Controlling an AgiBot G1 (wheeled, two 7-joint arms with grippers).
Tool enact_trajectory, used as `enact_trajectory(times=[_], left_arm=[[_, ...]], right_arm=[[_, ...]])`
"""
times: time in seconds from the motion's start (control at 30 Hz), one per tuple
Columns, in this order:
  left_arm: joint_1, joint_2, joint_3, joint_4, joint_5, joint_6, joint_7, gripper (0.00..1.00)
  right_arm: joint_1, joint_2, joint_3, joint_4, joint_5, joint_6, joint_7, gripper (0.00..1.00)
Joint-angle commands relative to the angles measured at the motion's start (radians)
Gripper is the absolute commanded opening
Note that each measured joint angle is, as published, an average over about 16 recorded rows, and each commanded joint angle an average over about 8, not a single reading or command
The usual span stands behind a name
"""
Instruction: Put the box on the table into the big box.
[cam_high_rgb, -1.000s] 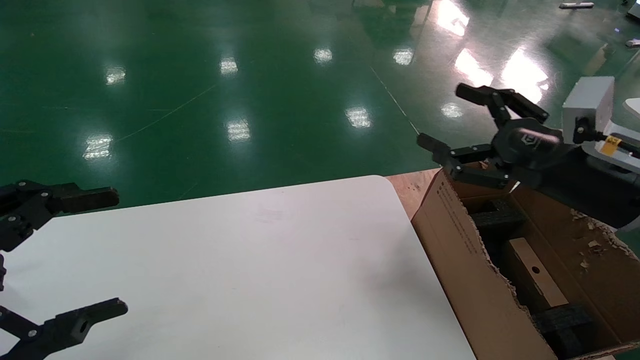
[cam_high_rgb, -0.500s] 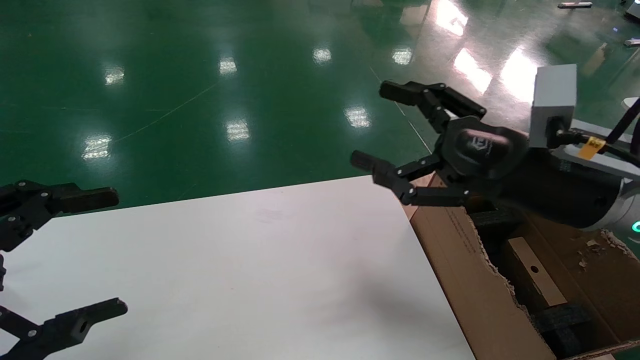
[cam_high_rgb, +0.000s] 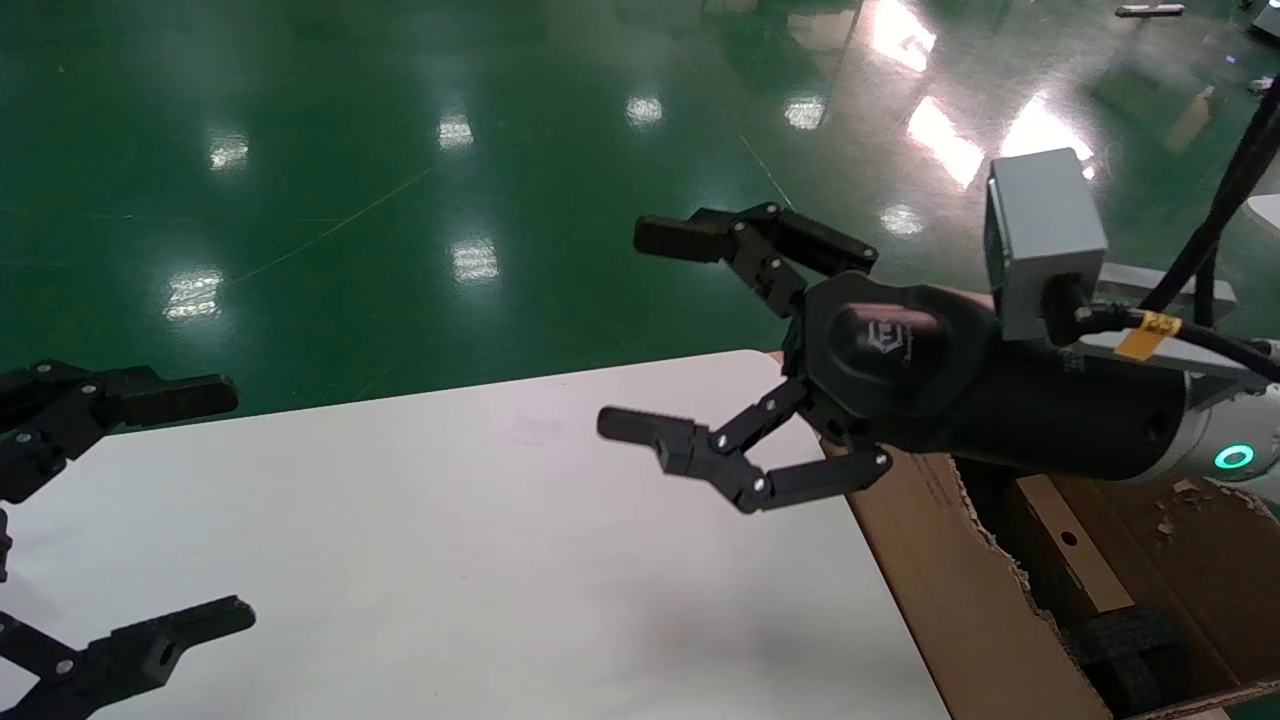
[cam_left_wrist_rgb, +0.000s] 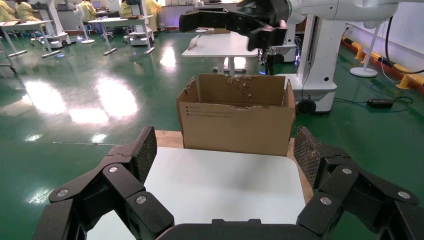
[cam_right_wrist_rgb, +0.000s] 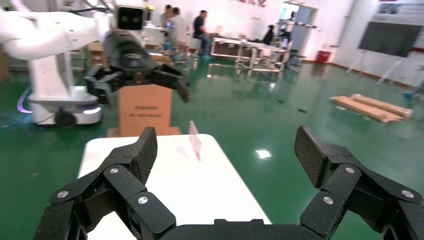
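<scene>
the box (cam_high_rgb: 1067, 553) is seen lying inside the big box (cam_high_rgb: 975, 610), just off the right edge of the table (cam_high_rgb: 480, 560); the right gripper (cam_high_rgb: 665, 335) is held over the table's far right corner — fingers spread wide, nothing gripped; the left gripper (cam_high_rgb: 195, 510) is parked at the left edge, fingers apart.

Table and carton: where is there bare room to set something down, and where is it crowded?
Bare: the white table between the left gripper and the right gripper, both open. Crowded: the big box, holding the small box among black foam pieces.
</scene>
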Motion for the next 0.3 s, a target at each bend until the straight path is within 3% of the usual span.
enact_trajectory(times=[0.03,0.3], left_arm=[[0.000,0.000,0.000,0.000,0.000,0.000,0.000,1.00],[0.000,0.000,0.000,0.000,0.000,0.000,0.000,1.00]], right_arm=[[-0.002,-0.020,0.035,0.003,-0.041,-0.018,0.038,1.00],[-0.009,-0.083,0.151,0.014,-0.176,-0.079,0.164,1.00]])
